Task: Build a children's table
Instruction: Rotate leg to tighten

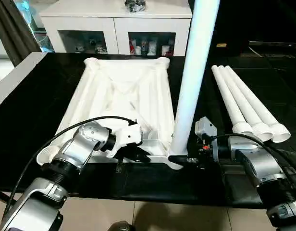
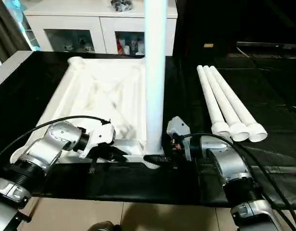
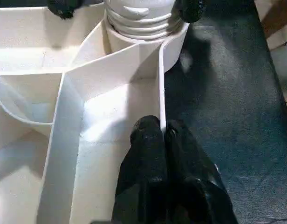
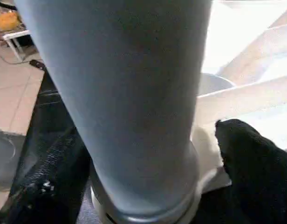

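The white tabletop [image 1: 120, 91] was laid underside up on the black counter [image 1: 28, 103], its ribbed bays and round corner sockets facing upward; the bays were seen to hold nothing. One white leg [image 1: 193, 77] was stood upright in the near corner socket on the robot's right side, its threaded base seated in the socket collar [image 3: 148, 28], as shown in the left wrist view. The remaining three legs [image 1: 246, 103] were laid side by side on the counter to the right of the tabletop, well apart from it, with their wide ends toward the robot. The left gripper [image 3: 163, 133] was held at the near edge of the tabletop with its two black fingers [image 3: 146, 154] pressed together, pinching the thin rim wall [image 3: 160, 93] between their tips. The right gripper [image 1: 182, 159] was placed at the foot of the upright leg with its fingers spread wide on either side of the tube; whether the pads were pressing on the leg could not be told. Behind the counter a white cabinet [image 1: 117, 21] was stood, and small bottles and jars [image 1: 148, 47] were visible inside its glass-door compartments, too small to identify. A dark object [image 1: 135, 5] was resting on the cabinet top.
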You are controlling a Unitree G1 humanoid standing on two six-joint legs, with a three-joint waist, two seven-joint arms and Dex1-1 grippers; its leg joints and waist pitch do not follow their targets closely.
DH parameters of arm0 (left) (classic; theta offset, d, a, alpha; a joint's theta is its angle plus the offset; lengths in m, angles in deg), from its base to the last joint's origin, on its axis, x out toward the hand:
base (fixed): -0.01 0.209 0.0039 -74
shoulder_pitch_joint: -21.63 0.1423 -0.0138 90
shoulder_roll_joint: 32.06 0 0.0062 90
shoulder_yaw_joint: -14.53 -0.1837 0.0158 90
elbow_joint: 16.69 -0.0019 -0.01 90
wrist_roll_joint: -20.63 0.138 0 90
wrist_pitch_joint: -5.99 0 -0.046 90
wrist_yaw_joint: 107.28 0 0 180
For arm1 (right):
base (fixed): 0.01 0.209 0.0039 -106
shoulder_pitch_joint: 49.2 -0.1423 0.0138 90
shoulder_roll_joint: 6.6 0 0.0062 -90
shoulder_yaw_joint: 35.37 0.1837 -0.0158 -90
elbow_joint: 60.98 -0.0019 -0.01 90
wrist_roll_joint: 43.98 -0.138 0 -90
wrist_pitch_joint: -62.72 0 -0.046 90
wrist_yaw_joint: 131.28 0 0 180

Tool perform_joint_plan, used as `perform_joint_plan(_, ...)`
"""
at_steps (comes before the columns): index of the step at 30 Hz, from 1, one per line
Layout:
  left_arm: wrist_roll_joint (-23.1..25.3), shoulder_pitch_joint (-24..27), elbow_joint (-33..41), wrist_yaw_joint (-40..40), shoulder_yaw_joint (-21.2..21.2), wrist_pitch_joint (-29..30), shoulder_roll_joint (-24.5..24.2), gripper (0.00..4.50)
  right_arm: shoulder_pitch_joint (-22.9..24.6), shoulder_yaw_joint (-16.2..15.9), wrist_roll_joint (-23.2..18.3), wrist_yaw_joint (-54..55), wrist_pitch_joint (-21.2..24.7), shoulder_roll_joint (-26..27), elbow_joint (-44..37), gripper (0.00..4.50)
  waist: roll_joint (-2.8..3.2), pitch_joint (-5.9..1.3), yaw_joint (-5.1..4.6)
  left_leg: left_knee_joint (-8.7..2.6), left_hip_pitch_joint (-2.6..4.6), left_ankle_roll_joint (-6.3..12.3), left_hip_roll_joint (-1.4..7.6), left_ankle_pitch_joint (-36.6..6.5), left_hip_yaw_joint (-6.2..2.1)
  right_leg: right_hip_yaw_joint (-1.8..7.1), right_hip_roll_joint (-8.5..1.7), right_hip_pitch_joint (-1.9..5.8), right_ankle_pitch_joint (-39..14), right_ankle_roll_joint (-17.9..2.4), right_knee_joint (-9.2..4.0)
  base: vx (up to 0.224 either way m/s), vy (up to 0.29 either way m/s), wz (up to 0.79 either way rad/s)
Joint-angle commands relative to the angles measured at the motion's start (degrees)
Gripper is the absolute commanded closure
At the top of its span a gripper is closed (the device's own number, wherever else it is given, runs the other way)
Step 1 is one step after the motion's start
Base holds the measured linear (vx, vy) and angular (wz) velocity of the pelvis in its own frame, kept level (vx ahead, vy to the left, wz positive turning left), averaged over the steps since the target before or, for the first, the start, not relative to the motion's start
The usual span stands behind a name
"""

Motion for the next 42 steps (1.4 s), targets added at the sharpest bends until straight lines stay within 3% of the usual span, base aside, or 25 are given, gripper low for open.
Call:
perform_joint_plan(1, 0.5, -0.9, 1.1, 1.8, -1.2, -1.1, 0.2, 4.50, -0.8, -0.1, -0.3, -0.4, -0.5, -0.4, 0.5, 0.57, -0.94, -4.30, -0.25, -3.66, 1.27, 4.59, 4.18, -11.8, -1.68, 3.51, -5.48, 2.61, -15.1, -10.1, -4.43, 0.000, 0.000, 0.00)
perform_joint_plan(14, 0.5, -1.2, 0.5, 2.0, -1.5, -1.6, 0.0, 4.50, -0.8, -0.4, -0.5, -2.2, -0.6, -0.3, 1.3, 1.66, -0.87, -4.45, -0.19, -3.51, 1.30, 4.79, 4.17, -11.3, -1.67, 3.46, -5.43, 2.67, -13.7, -10.8, -4.21, 0.000, 0.000, 0.00)
perform_joint_plan(23, -0.2, -1.5, -0.2, -0.8, 0.0, 1.1, 1.4, 4.50, 1.4, 0.6, -2.1, -0.9, 0.5, 1.1, -0.6, 1.77, -0.89, -4.42, -0.13, -3.49, 1.28, 4.86, 4.16, -11.2, -1.68, 3.44, -5.41, 2.69, -14.0, -10.6, -4.25, 0.000, 0.000, 0.00)
perform_joint_plan(27, -0.6, -3.5, -1.3, -11.0, 3.6, 6.7, 5.9, 4.50, 1.9, 2.9, -2.1, 9.4, 4.4, 5.8, -1.2, 1.77, -0.80, -4.24, -0.40, -3.68, 1.37, 3.64, 4.10, -13.3, -1.80, 3.35, -5.48, 2.64, -17.4, -10.1, -4.66, 0.000, 0.000, 0.00)
perform_joint_plan(30, -0.6, -5.0, -1.4, -18.4, 5.8, 11.4, 9.4, 4.50, 1.1, 4.2, -1.3, 17.9, 6.3, 10.1, -0.2, 1.78, -0.74, -4.16, -1.09, -4.02, 1.64, 1.59, 4.03, -15.4, -2.11, 3.31, -5.59, 2.63, -20.0, -9.5, -4.98, 0.000, 0.000, 0.00)
perform_joint_plan(33, -0.6, -6.8, -1.3, -28.8, 8.8, 16.2, 14.9, 4.50, -1.1, 6.5, 0.1, 31.5, 8.0, 17.4, 2.9, 1.78, -0.73, -4.11, -2.23, -4.11, 1.43, 0.87, 3.94, -15.2, -2.18, 3.32, -5.57, 2.63, -18.4, -10.2, -4.82, 0.000, 0.000, 0.00)
perform_joint_plan(35, -0.5, -7.2, -1.6, -32.1, 9.5, 16.9, 16.7, 4.50, -1.9, 6.6, 0.9, 35.0, 7.8, 19.3, 4.5, 1.78, -0.90, -4.27, -2.94, -3.76, 1.26, 1.48, 3.44, -13.5, -1.94, 3.34, -5.58, 2.81, -16.6, -10.3, -4.94, 0.000, 0.000, 0.00)
perform_joint_plan(39, -0.4, -7.8, -2.4, -37.6, 11.0, 18.5, 19.4, 4.50, -3.6, 6.7, 2.3, 39.8, 7.4, 21.8, 7.3, 1.78, -0.88, -4.63, -3.13, -3.33, 0.85, 3.93, 3.21, -8.8, -1.74, 3.25, -5.23, 3.19, -11.0, -10.7, -4.45, 0.000, 0.000, 0.00)
perform_joint_plan(41, 0.2, -8.3, -2.7, -42.1, 12.0, 19.5, 21.3, 4.50, -4.6, 7.0, 2.6, 41.9, 6.6, 23.3, 8.5, 1.78, -0.82, -4.64, -3.07, -3.27, 1.01, 4.85, 3.31, -8.3, -1.67, 3.18, -5.13, 3.14, -9.5, -11.1, -4.44, 0.000, 0.000, 0.00)
perform_joint_plan(42, 0.6, -8.4, -2.6, -42.7, 11.9, 19.9, 21.5, 4.50, -4.6, 7.5, 2.4, 42.4, 6.8, 23.7, 8.4, 1.43, -0.80, -4.63, -3.09, -3.27, 0.94, 5.05, 3.34, -8.3, -1.66, 3.22, -5.17, 3.16, -9.2, -11.3, -4.33, 0.000, 0.000, 0.00)
